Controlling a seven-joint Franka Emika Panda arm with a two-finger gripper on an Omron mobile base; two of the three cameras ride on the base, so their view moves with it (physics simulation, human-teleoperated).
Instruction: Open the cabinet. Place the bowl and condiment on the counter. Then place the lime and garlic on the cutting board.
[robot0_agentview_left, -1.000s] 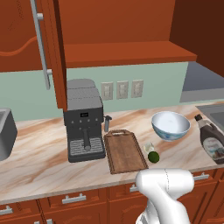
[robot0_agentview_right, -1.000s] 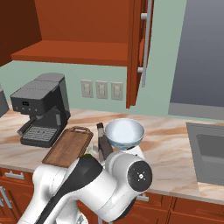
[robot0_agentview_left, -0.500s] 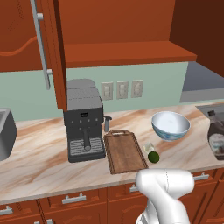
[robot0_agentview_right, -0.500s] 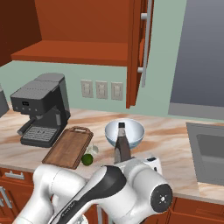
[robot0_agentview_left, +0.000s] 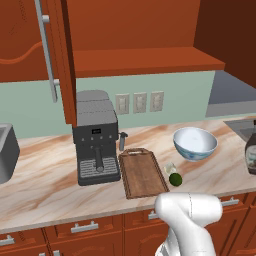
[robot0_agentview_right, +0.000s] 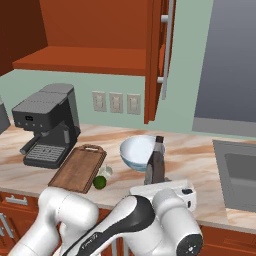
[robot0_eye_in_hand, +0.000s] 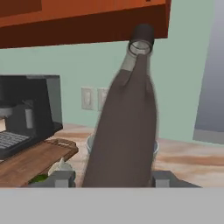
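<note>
Dark-brown condiment (robot0_eye_in_hand: 127, 131) bottle stands upright between the finger tips (robot0_eye_in_hand: 61, 178) of the gripper (robot0_eye_in_hand: 111, 179), long axis vertical, cap up. Jaws half-spread, pinching its lower body. Counter (robot0_agentview_right: 200, 150) lies directly beneath it; whether the base touches, cannot tell. Bowl (robot0_agentview_right: 140, 151) sits just behind the bottle. Beyond the claw, to its left: lime (robot0_agentview_right: 100, 182) and garlic (robot0_agentview_right: 106, 171), beside the cutting board (robot0_agentview_right: 77, 168). Cabinet (robot0_agentview_left: 60, 60) already open overhead.

A dark brown syrup bottle with a black cap and narrow neck (robot0_eye_in_hand: 127, 131) stands between the two small dark fingertips (robot0_eye_in_hand: 61, 178) of the pincer (robot0_eye_in_hand: 113, 179), one at each side of its base. Behind it lies the beige marble-veined tabletop (robot0_eye_in_hand: 188, 159). Left of the bottle sit a dark brown wooden cutting board (robot0_eye_in_hand: 30, 159) and a black coffee machine (robot0_eye_in_hand: 26, 109).
</note>
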